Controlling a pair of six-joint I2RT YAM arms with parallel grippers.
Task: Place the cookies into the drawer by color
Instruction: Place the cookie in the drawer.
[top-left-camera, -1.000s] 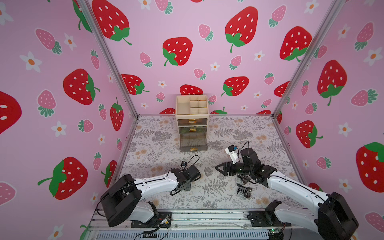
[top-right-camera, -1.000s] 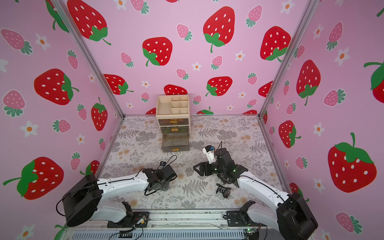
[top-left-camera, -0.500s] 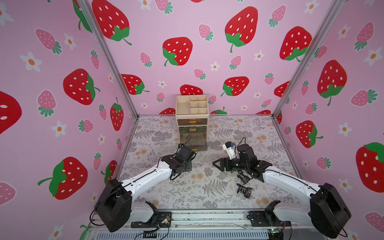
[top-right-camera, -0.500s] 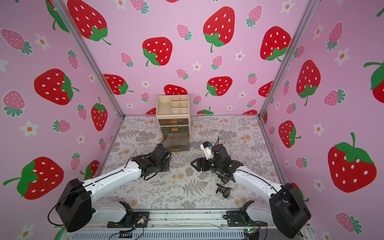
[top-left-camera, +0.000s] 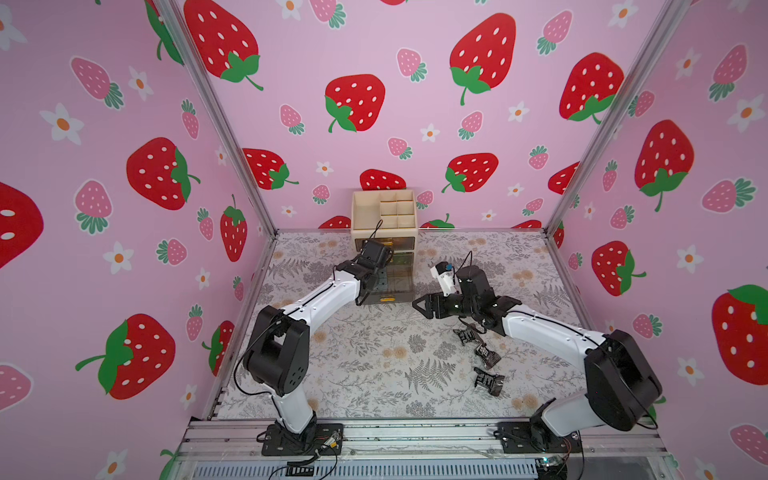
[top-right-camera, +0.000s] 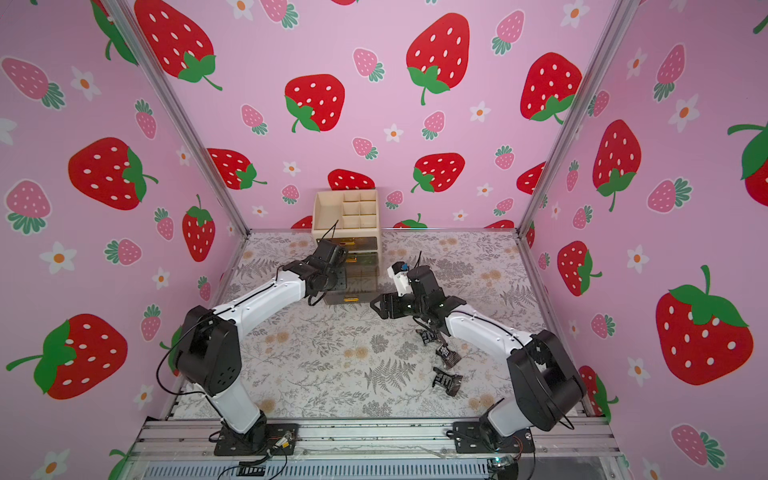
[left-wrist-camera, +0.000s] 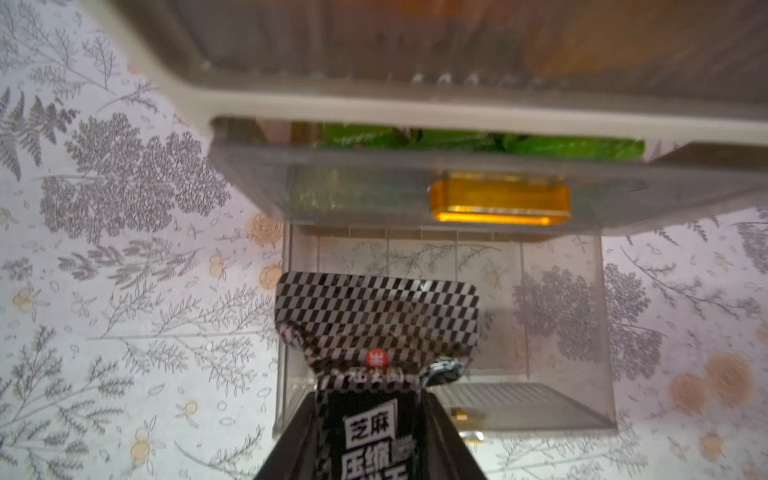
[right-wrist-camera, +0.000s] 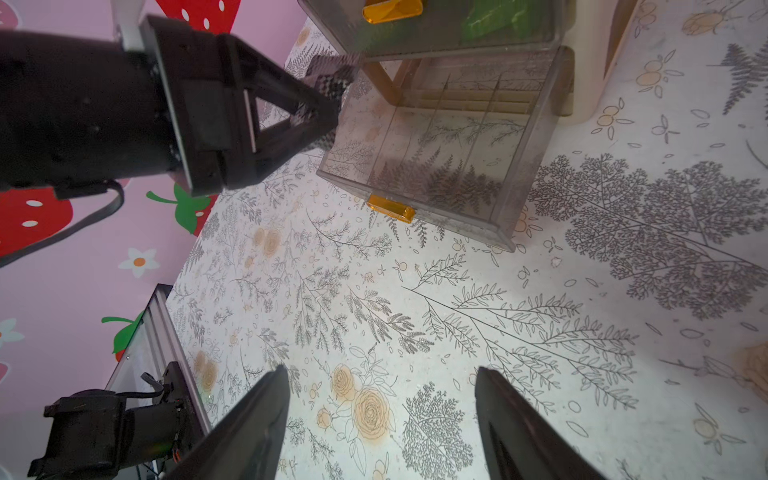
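The beige drawer (top-left-camera: 384, 216) unit stands at the back wall. Its bottom drawer (left-wrist-camera: 561, 332) is pulled far out and holds nothing. The middle drawer is slightly open, with green cookies (left-wrist-camera: 457, 141) inside. My left gripper (left-wrist-camera: 370, 399) is shut on a black checkered cookie (left-wrist-camera: 374, 316), held over the left part of the open bottom drawer (right-wrist-camera: 519, 166). Three more black cookies (top-left-camera: 467, 334) (top-left-camera: 487, 354) (top-left-camera: 490, 380) lie on the table's right side in both top views. My right gripper (right-wrist-camera: 380, 370) is open and empty, hovering above the mat to the right of the drawer front (top-left-camera: 419, 305).
The floral mat (top-left-camera: 374, 365) covers the table, enclosed by pink strawberry walls (top-left-camera: 104, 208) on three sides. A metal rail (top-left-camera: 415, 436) with both arm bases runs along the front edge. The gold handle (left-wrist-camera: 498, 199) of the middle drawer juts out above the bottom drawer.
My left arm has swung from the front of the table back to the drawer, carrying the black cookie over the open bottom drawer. The right gripper drifted slightly back and left.
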